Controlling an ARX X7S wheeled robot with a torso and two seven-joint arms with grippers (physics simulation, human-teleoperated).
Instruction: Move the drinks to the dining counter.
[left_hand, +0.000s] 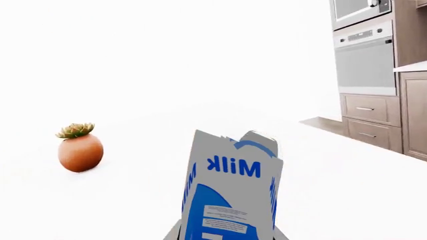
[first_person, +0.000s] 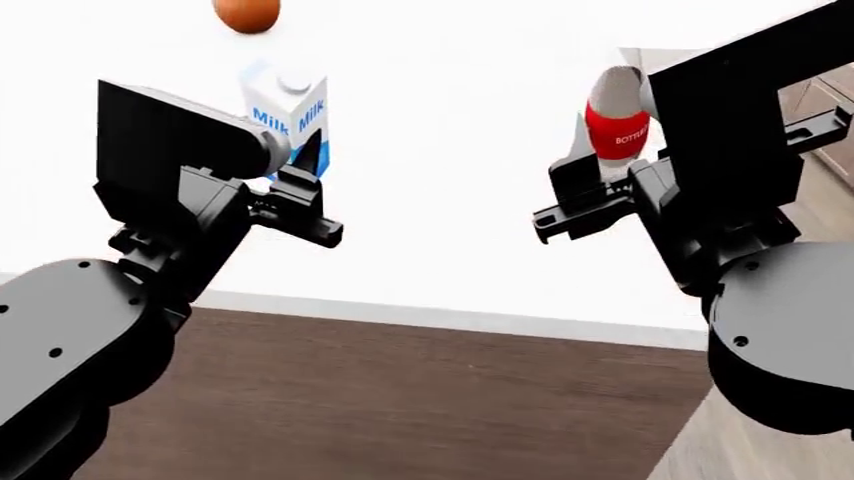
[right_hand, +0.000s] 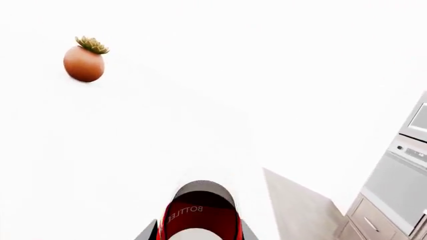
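Observation:
The white-and-blue milk carton stands upright between the fingers of my left gripper, which is shut on its lower part. In the left wrist view the carton fills the space between the grey fingertips. My right gripper is shut on a pale bottle with a red band; its red label shows between the fingers in the right wrist view. Both drinks are over the bright white dining counter. I cannot tell whether they rest on it.
An orange-brown egg-shaped pot with a succulent sits on the counter beyond the carton. The counter's near edge runs above its brown wooden front. A built-in oven and wooden drawers stand to the right.

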